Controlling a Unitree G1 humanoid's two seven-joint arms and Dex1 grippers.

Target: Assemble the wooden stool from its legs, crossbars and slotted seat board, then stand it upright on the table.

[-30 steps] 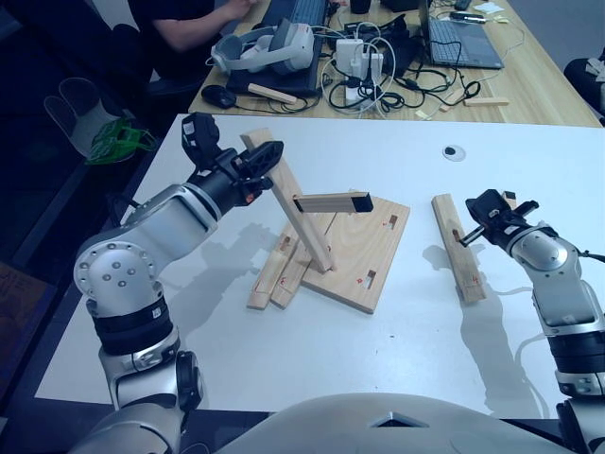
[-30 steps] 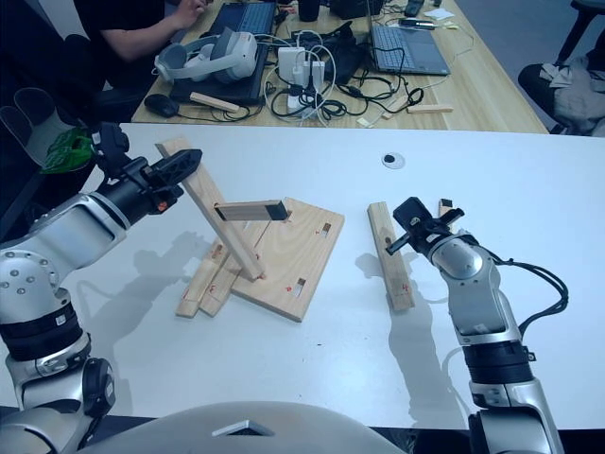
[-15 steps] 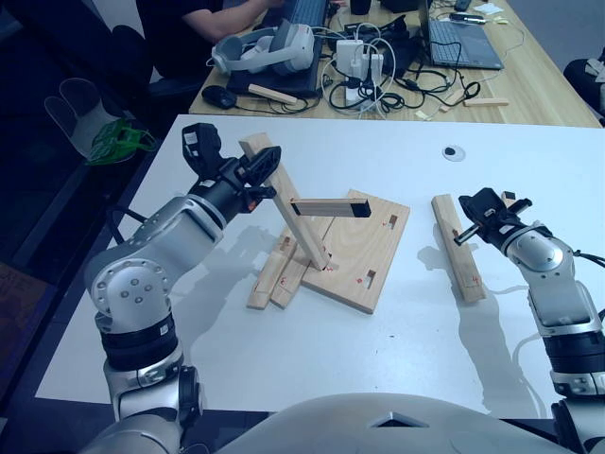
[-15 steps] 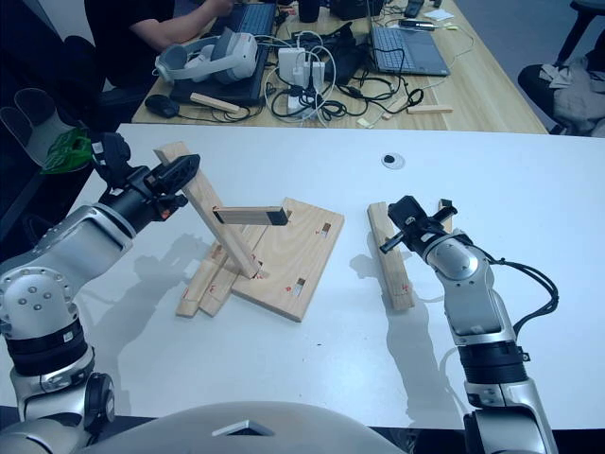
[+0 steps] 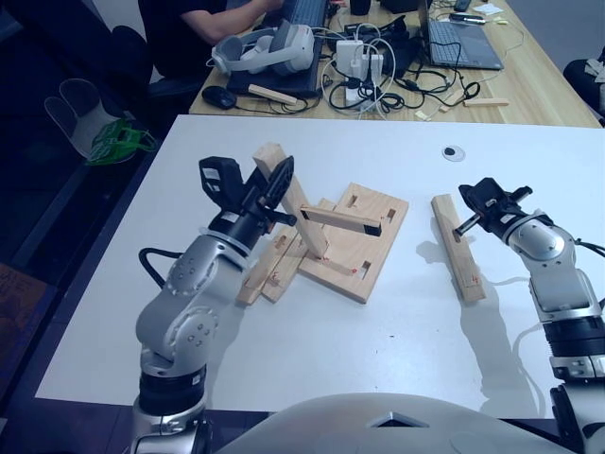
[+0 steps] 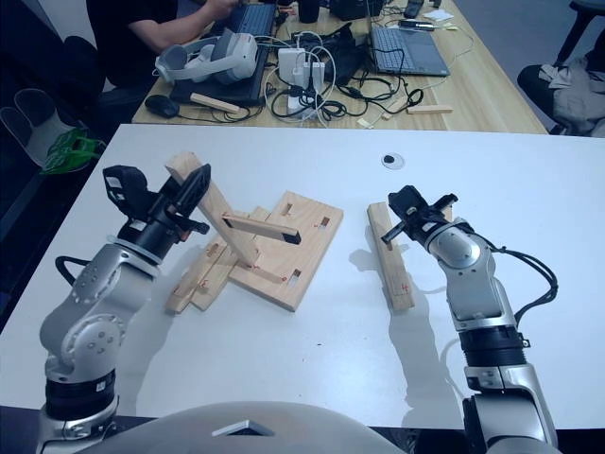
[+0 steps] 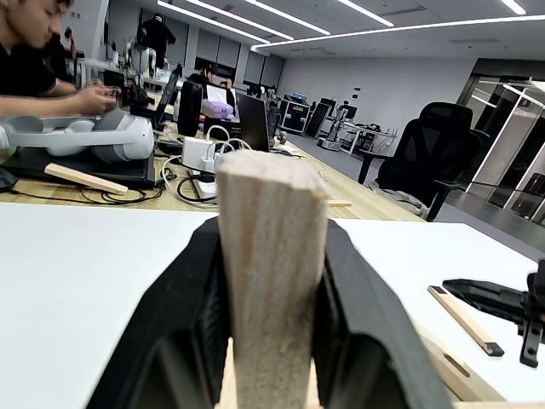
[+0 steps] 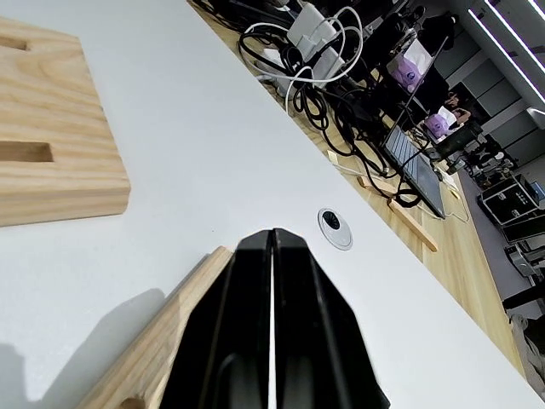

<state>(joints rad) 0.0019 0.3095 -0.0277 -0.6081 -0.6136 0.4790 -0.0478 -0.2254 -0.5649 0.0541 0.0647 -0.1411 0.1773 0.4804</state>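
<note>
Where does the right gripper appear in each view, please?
Left eye view: right gripper right of centre, by the loose leg's far end.
Right eye view: right gripper right of centre.
Left wrist view: right gripper far off, past the held leg.
Right wrist view: right gripper foremost, jaws shut.
Landmark: the loose leg beneath it.

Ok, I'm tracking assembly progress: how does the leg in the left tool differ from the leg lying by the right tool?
The upright leg in the left tool stands on the seat board; the flat leg lies on the table. The upright leg carries a crossbar; the flat leg has none. The upright leg is clamped; the flat leg is ungripped. Both are pale wood.
</note>
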